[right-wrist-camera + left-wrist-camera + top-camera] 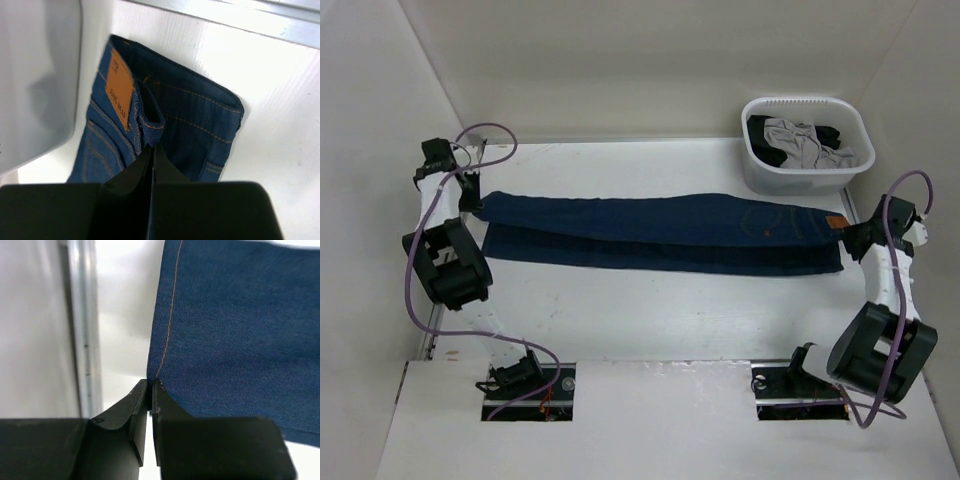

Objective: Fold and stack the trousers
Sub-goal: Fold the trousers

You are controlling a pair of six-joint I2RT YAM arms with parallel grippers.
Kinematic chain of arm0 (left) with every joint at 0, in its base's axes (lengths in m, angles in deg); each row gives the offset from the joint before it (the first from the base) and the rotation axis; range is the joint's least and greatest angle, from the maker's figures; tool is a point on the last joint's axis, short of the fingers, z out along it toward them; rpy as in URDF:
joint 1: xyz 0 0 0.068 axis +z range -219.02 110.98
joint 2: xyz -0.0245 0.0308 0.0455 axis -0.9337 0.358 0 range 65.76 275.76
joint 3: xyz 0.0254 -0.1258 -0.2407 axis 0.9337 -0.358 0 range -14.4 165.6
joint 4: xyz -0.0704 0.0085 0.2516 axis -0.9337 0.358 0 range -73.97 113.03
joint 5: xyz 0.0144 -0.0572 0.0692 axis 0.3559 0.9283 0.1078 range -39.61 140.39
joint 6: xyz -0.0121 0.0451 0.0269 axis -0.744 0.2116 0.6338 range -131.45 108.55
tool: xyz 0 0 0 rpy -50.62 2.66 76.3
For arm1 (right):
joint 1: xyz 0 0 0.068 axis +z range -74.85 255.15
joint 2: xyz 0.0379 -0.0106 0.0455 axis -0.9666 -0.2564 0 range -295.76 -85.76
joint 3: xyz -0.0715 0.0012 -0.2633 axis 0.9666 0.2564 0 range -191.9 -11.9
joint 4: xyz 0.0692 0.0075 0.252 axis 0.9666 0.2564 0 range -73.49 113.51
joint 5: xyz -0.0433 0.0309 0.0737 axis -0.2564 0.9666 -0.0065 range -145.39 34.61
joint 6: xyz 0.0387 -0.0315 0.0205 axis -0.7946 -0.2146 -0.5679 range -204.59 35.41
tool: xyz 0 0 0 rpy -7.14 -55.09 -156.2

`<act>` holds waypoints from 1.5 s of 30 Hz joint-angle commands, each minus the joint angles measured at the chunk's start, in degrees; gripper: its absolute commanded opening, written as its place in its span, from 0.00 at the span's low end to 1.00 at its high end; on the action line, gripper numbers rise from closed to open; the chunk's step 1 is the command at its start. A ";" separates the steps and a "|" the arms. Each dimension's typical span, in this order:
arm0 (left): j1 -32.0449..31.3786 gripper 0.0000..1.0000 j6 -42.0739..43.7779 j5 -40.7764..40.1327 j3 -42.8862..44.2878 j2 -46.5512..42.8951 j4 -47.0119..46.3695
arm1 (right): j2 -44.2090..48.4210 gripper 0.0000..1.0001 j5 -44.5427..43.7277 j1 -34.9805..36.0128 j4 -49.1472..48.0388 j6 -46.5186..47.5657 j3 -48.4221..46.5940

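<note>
From above, the jeans (pixel 660 232) lie stretched across the table (pixel 650 310), with the hem at my left pincer (pixel 470 200) and the waistband at my right pincer (pixel 852 235). Left wrist: my tips pinch the hem corner. Right wrist: my tips are pressed together against the waistband below the patch (pixel 120 90). I cannot tell whether they have caught any denim.

Bench (pixel 650 310): white, flat, matte, evenly lit.
Walls (pixel 620 70): plain off-white panels at back, left and right.
Rail (pixel 85 325): grey metal, along bench edge, at wall foot.
Board (pixel 660 420): white, near edge, two rectangular cut-outs.
</note>
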 commanded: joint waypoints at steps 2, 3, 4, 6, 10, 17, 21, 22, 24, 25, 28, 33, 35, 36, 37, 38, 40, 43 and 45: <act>2.83 0.00 5.63 -1.34 3.21 -9.48 3.86 | 7.91 0.00 -2.39 -3.01 2.94 1.70 -0.09; 3.36 0.00 6.34 -1.52 1.72 -10.53 4.56 | 9.15 0.00 -2.39 -3.45 3.56 1.70 1.31; 3.71 0.00 6.95 -1.69 -0.56 -11.50 4.83 | 10.12 0.00 -2.39 -3.63 3.82 1.70 2.98; 3.98 0.00 8.45 -2.22 -6.70 -12.65 4.84 | 10.65 0.00 -2.13 -3.72 4.00 1.53 6.58; 3.80 0.00 10.30 -3.97 -16.38 -10.64 2.03 | 9.34 0.06 -2.30 -3.64 1.90 -0.40 12.12; 3.01 0.06 9.60 -5.12 -16.76 -6.24 -5.97 | 4.59 0.57 -2.22 -3.55 -0.74 -0.50 12.93; 2.75 0.19 9.77 -5.30 -16.40 -6.50 -5.10 | 4.59 1.00 -0.29 -3.02 -1.44 -1.20 13.01; 2.75 0.24 9.68 -5.39 -16.40 -6.68 -5.10 | 4.15 1.00 0.15 -2.84 -1.71 -1.98 13.28; 3.19 0.33 9.25 -6.44 -15.79 -7.46 -5.53 | 2.49 1.00 0.42 -2.58 -1.97 -4.61 13.63; 3.36 0.33 8.90 -7.40 -15.00 -7.99 -5.80 | 1.26 1.00 0.51 -2.23 -2.32 -6.02 13.63; 3.19 0.37 8.63 -8.02 -13.33 -9.75 -6.68 | -3.30 1.00 0.77 -1.44 -4.43 -8.14 12.58; 1.70 0.43 7.75 -7.85 -10.69 -12.12 -8.25 | -10.17 0.93 1.65 0.23 -7.42 -11.30 8.45; 0.73 0.45 7.49 -7.50 -10.25 -12.04 -10.10 | -11.84 0.69 2.35 0.76 -8.13 -11.66 7.04; 0.12 0.46 7.40 -7.50 -9.99 -11.52 -10.98 | -12.28 0.55 2.09 0.93 -7.34 -11.83 6.25; -0.67 0.48 7.31 -7.67 -9.72 -10.82 -11.85 | -12.46 0.41 2.01 1.02 -7.34 -11.92 5.90; -1.55 0.48 7.22 -7.85 -9.20 -9.85 -12.39 | -12.72 0.26 2.44 1.02 -7.60 -11.49 5.46; -3.83 0.48 7.22 -8.02 -7.97 -7.92 -12.13 | -12.99 0.02 2.88 0.59 -7.25 -10.35 4.76; -7.17 0.48 7.57 -8.11 -7.87 -6.24 -12.74 | -9.41 0.00 1.05 -0.02 -5.94 -6.75 4.58; -9.02 0.48 8.27 -8.90 -7.70 -4.23 -13.27 | -4.67 0.00 -2.11 -1.60 -4.36 -2.72 4.49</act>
